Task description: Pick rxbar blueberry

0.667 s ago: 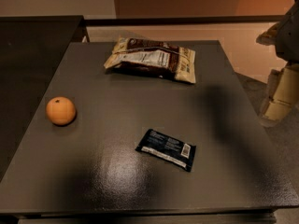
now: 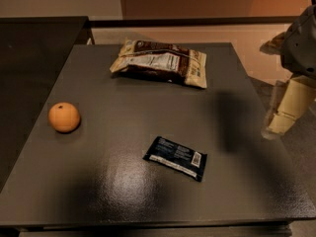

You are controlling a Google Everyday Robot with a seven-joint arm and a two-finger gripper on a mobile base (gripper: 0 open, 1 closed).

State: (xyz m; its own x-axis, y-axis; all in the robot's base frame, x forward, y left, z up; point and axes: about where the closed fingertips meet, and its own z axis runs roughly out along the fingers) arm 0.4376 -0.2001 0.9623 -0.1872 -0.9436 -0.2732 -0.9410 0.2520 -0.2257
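The rxbar blueberry [image 2: 175, 158] is a small flat bar in a dark wrapper with white text. It lies flat on the dark grey table [image 2: 123, 107], a little right of centre and toward the front. My gripper [image 2: 275, 126] is cream-coloured and hangs off the table's right edge. It points down, is well to the right of the bar and a little farther back, and touches nothing.
A cream-and-brown snack bag [image 2: 160, 63] lies at the back middle of the table. An orange [image 2: 64, 117] sits at the left. A black counter [image 2: 34, 43] adjoins the table at the back left. The floor shows past the right edge.
The gripper has shifted slightly down and left toward the table's right edge. Nothing on the table has moved.
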